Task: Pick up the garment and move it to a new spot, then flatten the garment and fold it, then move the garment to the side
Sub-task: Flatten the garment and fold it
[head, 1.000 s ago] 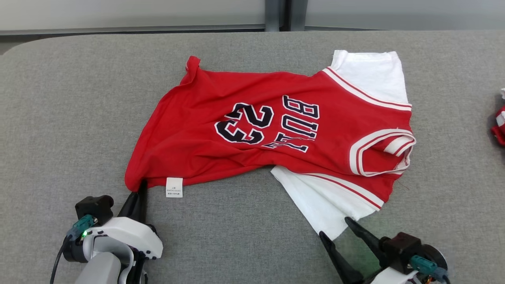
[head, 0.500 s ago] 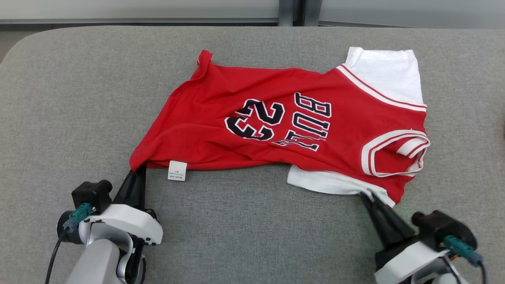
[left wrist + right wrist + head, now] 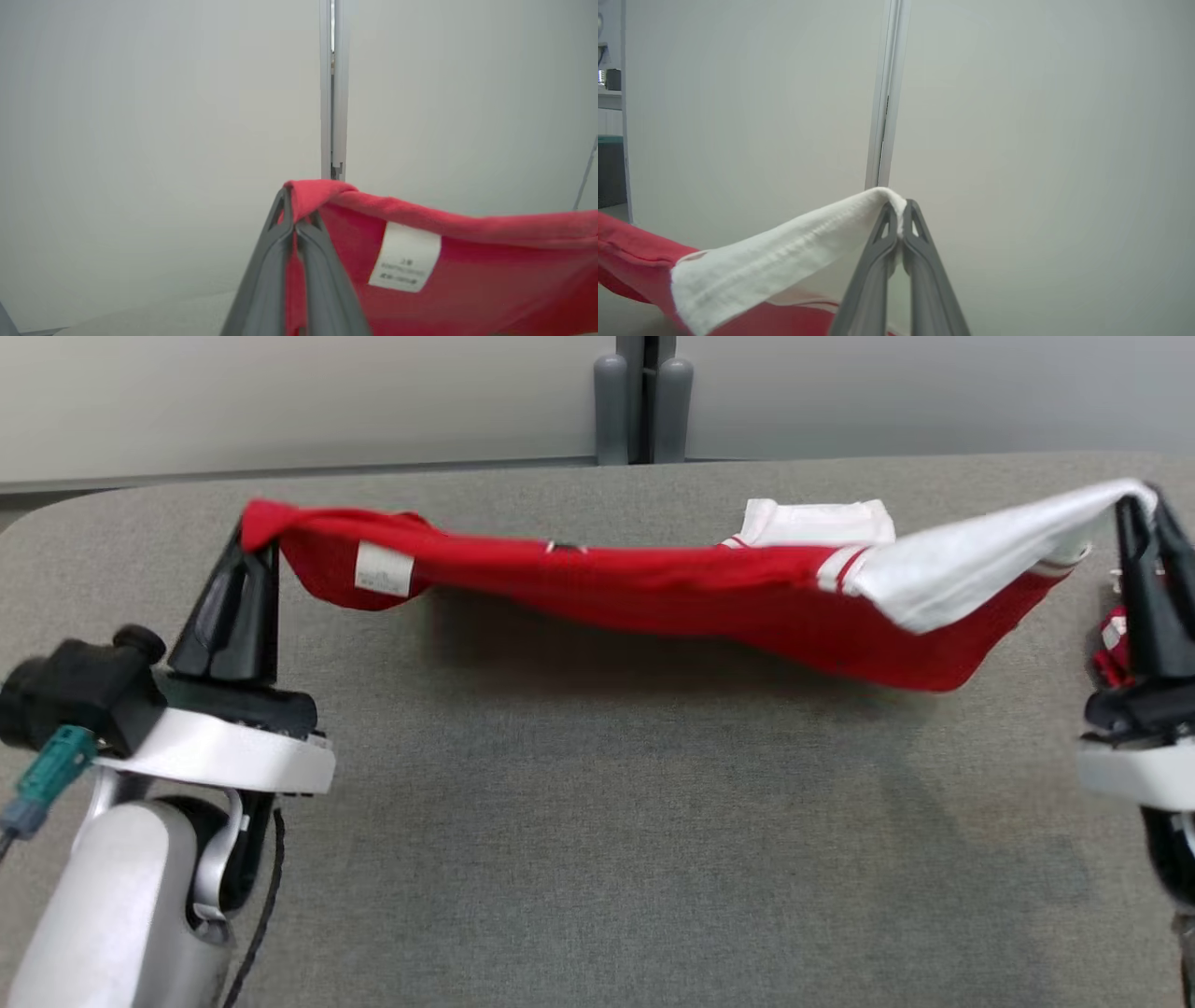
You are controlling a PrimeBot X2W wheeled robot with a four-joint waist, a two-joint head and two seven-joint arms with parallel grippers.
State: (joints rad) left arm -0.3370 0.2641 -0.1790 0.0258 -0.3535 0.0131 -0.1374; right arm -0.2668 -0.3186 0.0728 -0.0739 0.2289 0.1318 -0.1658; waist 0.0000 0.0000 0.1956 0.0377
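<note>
- I've got the grey table (image 3: 597, 859) below, with the red-and-white jersey (image 3: 672, 597) strung above it between my two arms and sagging in the middle.
- Left gripper (image 3: 254, 534): fingers squeezed together on a red corner.
- Right gripper (image 3: 1134, 506): pinched tight on the white sleeve's edge.
- The white care label (image 3: 384, 569) dangles beside the left grip.

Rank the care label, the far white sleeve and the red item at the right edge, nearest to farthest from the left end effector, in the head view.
1. Care label, hanging just beside the left end effector.
2. Far white sleeve, right of centre, at the back.
3. Red item, far right, at the view's edge.
</note>
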